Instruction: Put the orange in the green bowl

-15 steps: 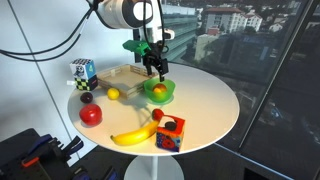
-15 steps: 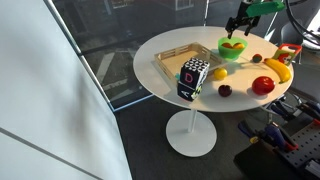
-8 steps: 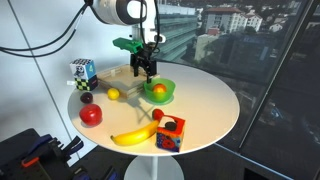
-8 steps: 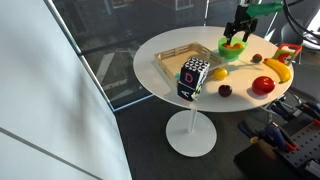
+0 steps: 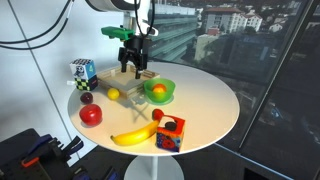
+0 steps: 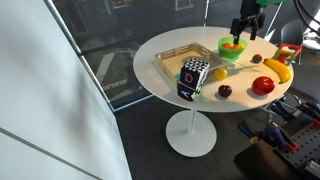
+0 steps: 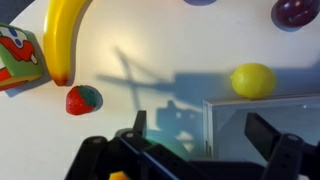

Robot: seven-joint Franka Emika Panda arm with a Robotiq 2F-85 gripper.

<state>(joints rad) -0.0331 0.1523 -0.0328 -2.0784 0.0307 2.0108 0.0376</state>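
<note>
- Two oranges (image 5: 157, 90), small, round and smooth, are lying inside the one green bowl (image 5: 163, 99).
- The bowl is a shallow round plastic dish, and it is standing near the middle of the one round white table (image 5: 205, 105).
- One claw (image 5: 133, 68) is hanging in the air at 10 o'clock from the bowl, over one flat wooden tray (image 5: 112, 74). In the wrist view its two dark fingers (image 7: 265, 132) are standing wide apart, and nothing is sitting between them.
- One oval yellow lemon (image 5: 113, 95) is lying at 9 o'clock from the bowl, just beside the tray.
- One shiny red apple (image 5: 91, 115) is sitting at 8 o'clock, and one small dark plum (image 5: 86, 98) is lying near it.
- One curved yellow banana (image 5: 135, 134) is lying at 7 o'clock, and one small red strawberry (image 5: 157, 115) at 6 o'clock.
- Two cubes are standing on the table: a patterned cube (image 5: 82, 72) at the far 9 o'clock edge, and a red cube (image 5: 170, 133) with coloured faces beside the banana. Their markings are showing too small to read.
</note>
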